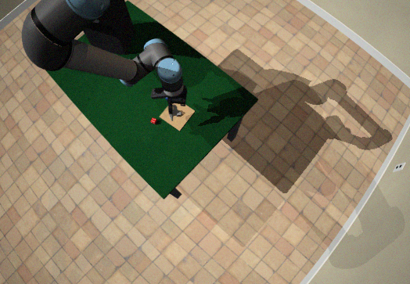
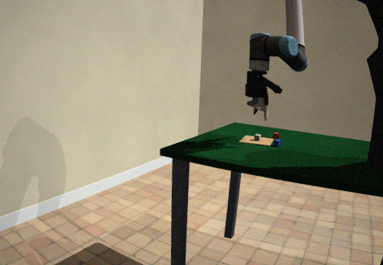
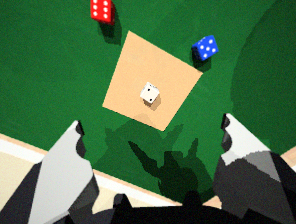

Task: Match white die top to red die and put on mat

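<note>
On the green table [image 3: 50, 75], the red die [image 3: 102, 10] lay beyond the tan mat [image 3: 130, 90] at 11 o'clock and the blue die [image 3: 205, 47] at 2 o'clock. The white die [image 3: 149, 93] sat flat on the mat's middle, its edges turned slightly against the mat's sides. The gripper [image 3: 150, 150] hung high above, released and empty, with nothing between it and the die.

The single arm [image 2: 294, 12] is extended from its base, with the forearm dropped steeply to the blue-capped wrist joints [image 2: 289, 47]. The wrist is turned so that the gripper [image 2: 260, 112] is pointed straight down, held high in the air. Its two jaws are spread fully apart, and nothing is held between the fingers.
</note>
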Tool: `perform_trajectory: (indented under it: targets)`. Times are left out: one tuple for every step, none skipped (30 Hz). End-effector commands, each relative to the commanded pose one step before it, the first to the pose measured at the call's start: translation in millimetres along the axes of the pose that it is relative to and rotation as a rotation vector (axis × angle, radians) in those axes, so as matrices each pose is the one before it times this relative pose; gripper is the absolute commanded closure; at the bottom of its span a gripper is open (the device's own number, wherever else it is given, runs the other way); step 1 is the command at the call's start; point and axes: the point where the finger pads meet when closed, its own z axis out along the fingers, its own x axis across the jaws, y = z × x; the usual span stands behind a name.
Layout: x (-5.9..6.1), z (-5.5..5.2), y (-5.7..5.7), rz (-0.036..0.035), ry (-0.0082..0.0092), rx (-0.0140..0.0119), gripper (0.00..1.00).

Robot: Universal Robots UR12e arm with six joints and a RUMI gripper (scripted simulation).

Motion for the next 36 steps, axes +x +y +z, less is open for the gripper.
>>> perform_trajectory:
  targets:
    - [-0.41, 0.37, 0.06, -0.17425, -0.00146, -0.00674, 0.00]
    - [0.00, 0.00, 0.00, 0.00000, 0.00000, 0.00000, 0.00]
    - [0.00, 0.00, 0.00, 0.00000, 0.00000, 0.00000, 0.00]
    - [0.00, 0.02, 0.00, -0.00350, 0.00000, 0.00000, 0.00]
    - [-0.06, 0.22, 0.06, -0.04464, 0.00000, 0.00001, 0.00]
    - [-0.06, 0.21, 0.09, -0.04432, 0.00000, 0.00001, 0.00]
    - [-0.06, 0.21, 0.12, -0.04383, 0.00000, 0.00001, 0.00]
    - [-0.04, 0.14, 0.09, -0.02834, 0.00000, 0.00001, 0.00]
    - [-0.02, 0.07, 0.05, -0.01484, 0.00000, 0.00000, 0.00]
    - [-0.07, 0.20, 0.17, -0.04237, 0.00000, 0.00001, 0.00]
    - [-0.05, 0.14, 0.13, -0.02848, 0.00000, 0.00001, 0.00]
    - [-0.03, 0.06, 0.06, -0.01294, 0.00000, 0.00000, 0.00]
    - [-0.08, 0.19, 0.21, -0.04032, 0.00000, 0.00001, 0.00]
    - [-0.07, 0.15, 0.18, -0.03236, 0.00000, 0.00001, 0.00]
    - [-0.02, 0.03, 0.04, -0.00672, 0.00000, 0.00000, 0.00]
    - [-0.09, 0.18, 0.23, -0.03771, 0.00000, 0.00001, 0.00]
    - [-0.10, 0.17, 0.24, -0.03621, 0.00000, 0.00001, 0.00]
    - [-0.09, 0.15, 0.22, -0.03082, 0.00000, 0.00001, 0.00]
    - [0.00, 0.00, 0.00, 0.00000, 0.00000, 0.00000, 0.00]
    - [0.00, 0.00, 0.00, 0.00000, 0.00000, 0.00000, 0.00]
    - [-0.01, 0.02, 0.03, -0.00378, 0.00000, 0.00000, 0.00]
    - [-0.10, 0.15, 0.25, -0.03289, 0.00000, 0.00001, 0.00]
    - [-0.11, 0.15, 0.25, -0.03108, 0.00000, 0.00001, 0.00]
    - [-0.11, 0.14, 0.24, -0.02919, 0.00000, 0.00001, 0.00]
    - [-0.11, 0.13, 0.24, -0.02723, 0.00000, 0.00000, 0.00]
    - [-0.10, 0.12, 0.23, -0.02522, 0.00000, 0.00000, 0.00]
    - [-0.10, 0.11, 0.21, -0.02316, 0.00000, 0.00000, 0.00]
    - [-0.10, 0.10, 0.20, -0.02108, 0.00000, 0.00000, 0.00]
    - [-0.09, 0.09, 0.18, -0.01899, 0.00000, 0.00000, 0.00]
    - [-0.08, 0.08, 0.17, -0.01691, 0.00000, 0.00000, 0.00]
    - [-0.08, 0.07, 0.15, -0.01485, 0.00000, 0.00000, 0.00]
    - [-0.07, 0.06, 0.13, -0.01284, 0.00000, 0.00000, 0.00]
    - [-0.06, 0.05, 0.11, -0.01090, 0.00000, 0.00000, 0.00]
    - [-0.05, 0.04, 0.09, -0.00904, 0.00000, 0.00000, 0.00]
    - [-0.04, 0.03, 0.08, -0.00728, 0.00000, 0.00000, 0.00]
    - [0.00, 0.00, 0.00, 0.00000, 0.00000, 0.00000, 0.00]
